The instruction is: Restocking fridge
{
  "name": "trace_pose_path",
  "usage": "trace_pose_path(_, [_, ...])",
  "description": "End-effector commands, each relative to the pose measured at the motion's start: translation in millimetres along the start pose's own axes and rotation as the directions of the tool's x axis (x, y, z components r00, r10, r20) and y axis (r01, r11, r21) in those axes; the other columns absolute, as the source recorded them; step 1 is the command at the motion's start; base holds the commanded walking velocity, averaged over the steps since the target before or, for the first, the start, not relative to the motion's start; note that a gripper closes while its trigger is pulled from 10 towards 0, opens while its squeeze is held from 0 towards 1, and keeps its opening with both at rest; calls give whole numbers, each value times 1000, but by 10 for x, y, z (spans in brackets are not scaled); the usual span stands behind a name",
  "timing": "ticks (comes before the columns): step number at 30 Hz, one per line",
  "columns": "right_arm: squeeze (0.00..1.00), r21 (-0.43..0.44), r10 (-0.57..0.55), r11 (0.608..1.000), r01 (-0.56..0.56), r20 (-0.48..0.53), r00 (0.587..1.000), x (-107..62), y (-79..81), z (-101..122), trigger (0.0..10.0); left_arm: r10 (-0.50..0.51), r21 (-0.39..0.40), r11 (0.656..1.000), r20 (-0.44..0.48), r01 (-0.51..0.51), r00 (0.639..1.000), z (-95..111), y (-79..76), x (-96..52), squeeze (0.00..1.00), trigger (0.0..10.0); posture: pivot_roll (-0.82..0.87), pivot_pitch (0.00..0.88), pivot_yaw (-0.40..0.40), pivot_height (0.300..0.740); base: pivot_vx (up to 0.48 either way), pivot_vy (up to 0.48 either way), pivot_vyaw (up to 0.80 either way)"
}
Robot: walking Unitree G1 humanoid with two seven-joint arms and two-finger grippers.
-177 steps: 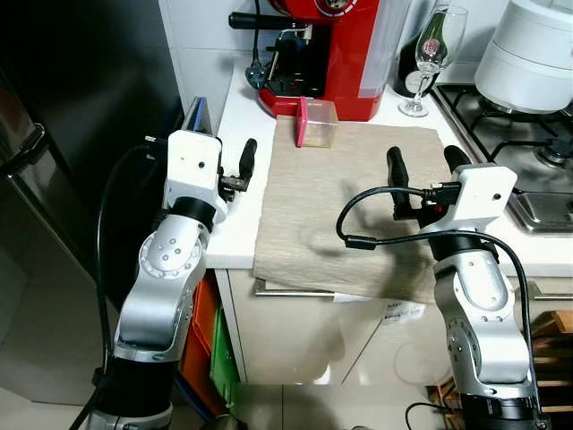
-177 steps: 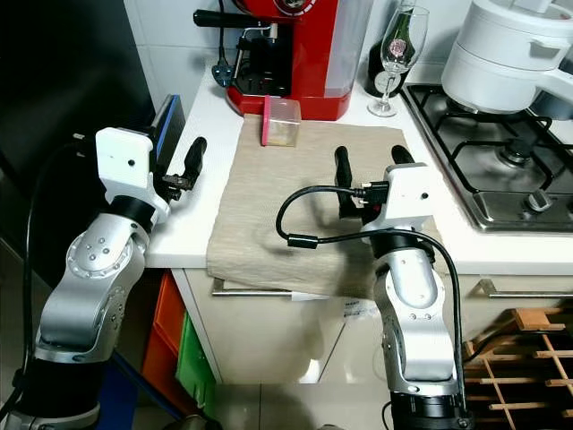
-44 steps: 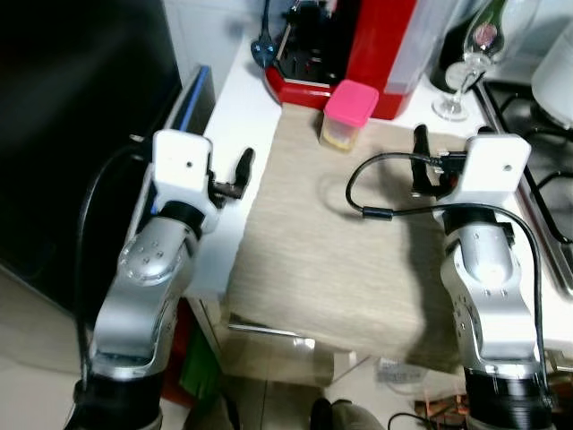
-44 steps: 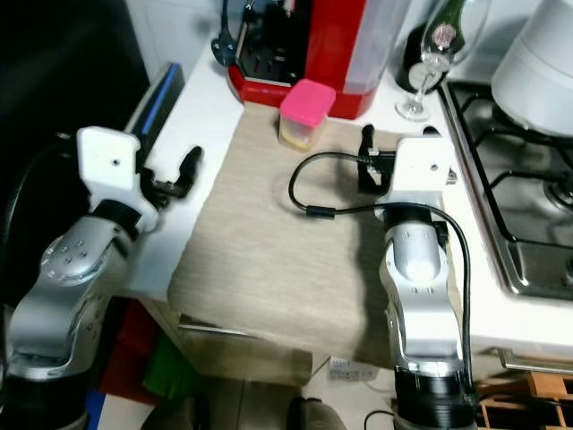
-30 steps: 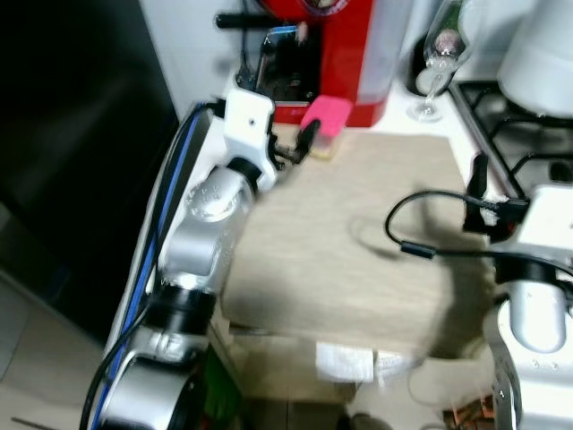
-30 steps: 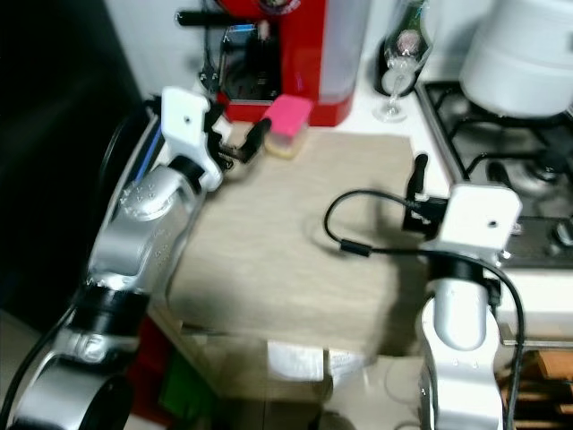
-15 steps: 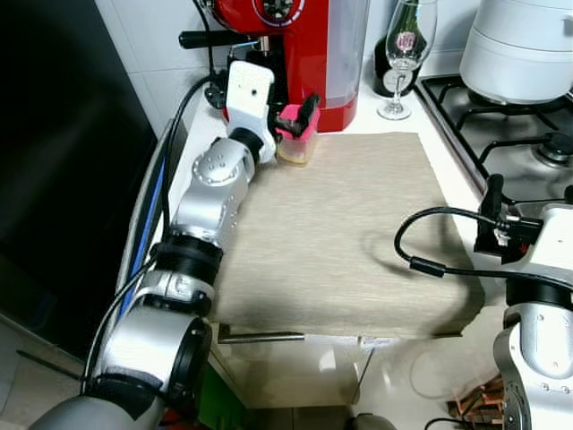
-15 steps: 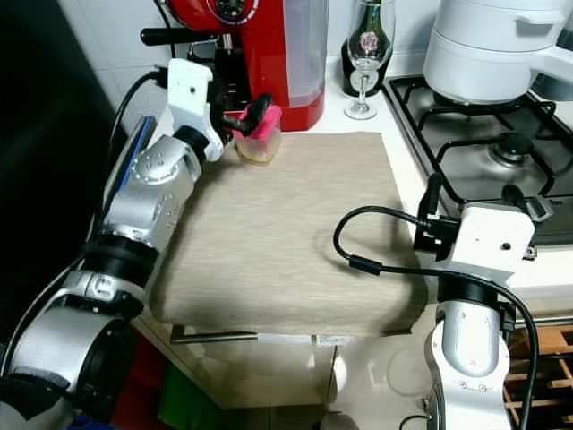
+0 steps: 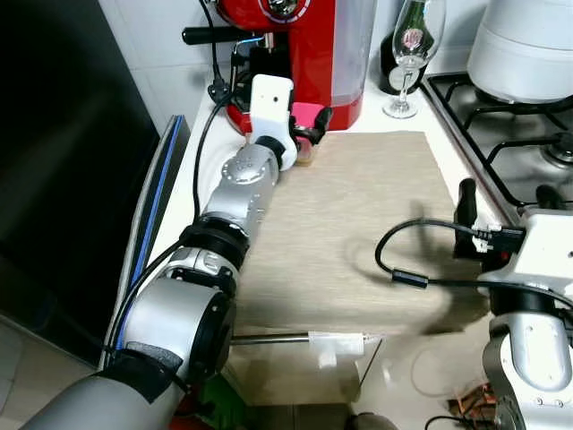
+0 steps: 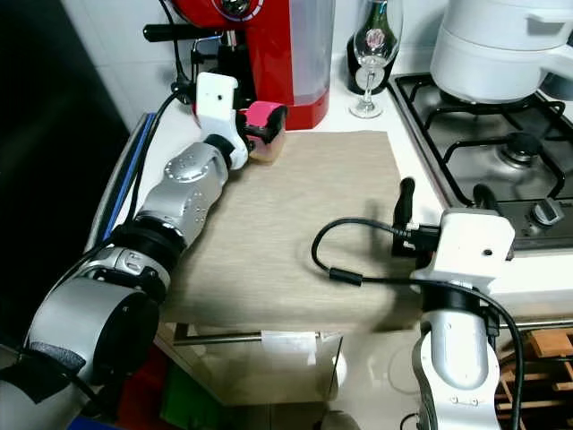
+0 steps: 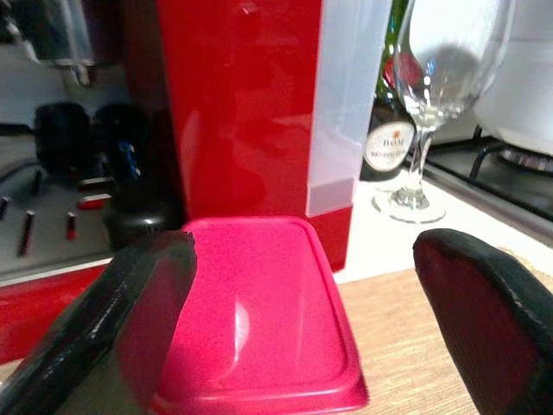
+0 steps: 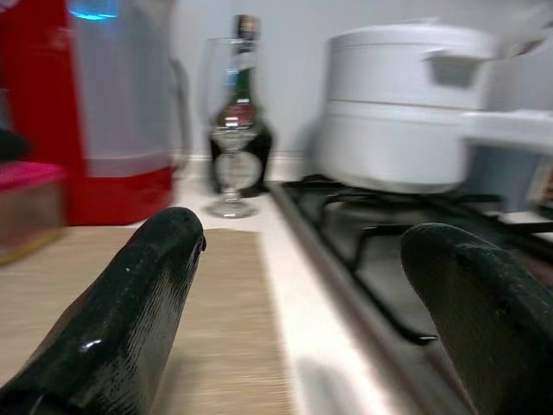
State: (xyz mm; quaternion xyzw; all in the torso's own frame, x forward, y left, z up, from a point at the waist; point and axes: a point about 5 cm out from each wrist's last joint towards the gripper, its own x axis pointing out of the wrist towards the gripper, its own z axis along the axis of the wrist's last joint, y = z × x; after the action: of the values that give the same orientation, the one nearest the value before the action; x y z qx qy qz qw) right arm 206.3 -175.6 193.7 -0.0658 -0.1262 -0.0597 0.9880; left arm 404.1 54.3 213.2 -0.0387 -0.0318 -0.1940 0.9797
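— Pink lid: the box sits on the mat's far corner, touching the red machine. What has changed?

— The left gripper has been brought round it, fingers spread, nothing pinched; a grasp is judged imminent. The right gripper, likewise spread, is held near the hob.

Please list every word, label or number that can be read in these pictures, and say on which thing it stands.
Bottle label: large letters there, perhaps "DAM", too blurred to read with confidence.
Wine glass: a round printed logo, too small to read.
Coffee machine: a round dial near the top, marks not readable.
Nothing else carries text.
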Motion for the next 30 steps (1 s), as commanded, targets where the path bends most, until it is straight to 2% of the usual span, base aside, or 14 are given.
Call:
trace_pose_path(1, [0,44,79,996,-78,-15,997,-44,79,29,10000,33,8,999,-5,-33,999,6,19,10,0,10000,-343,96,118,740,0,0,0])
trace_pose_path(9, [0,53,161,986,-159,-30,986,-66,44,94,10000,67,5,998,-9,-67,998,-22,24,13,0,10000,-354,110,101,740,0,0,0])
trace_pose_path(12, [0,65,231,971,-228,-39,972,-28,69,104,10000,76,7,997,-10,-76,997,-26,22,17,0,10000,-352,114,97,740,0,0,0])
trace_pose_path(22, [0,115,323,942,-315,-63,944,69,115,98,10000,78,14,997,-18,-78,997,-37,16,22,0,10000,-348,117,95,740,0,0,0])
trace_pose_path(24, [0,128,369,925,-358,-70,927,101,141,96,10000,70,18,997,-26,-69,997,-33,0,31,0,10000,-345,118,95,740,0,0,0])
trace_pose_path(30, [0,120,386,919,-376,-73,920,137,115,110,10000,49,18,999,-17,-49,999,19,-36,49,0,10000,-338,118,89,740,0,0,0])
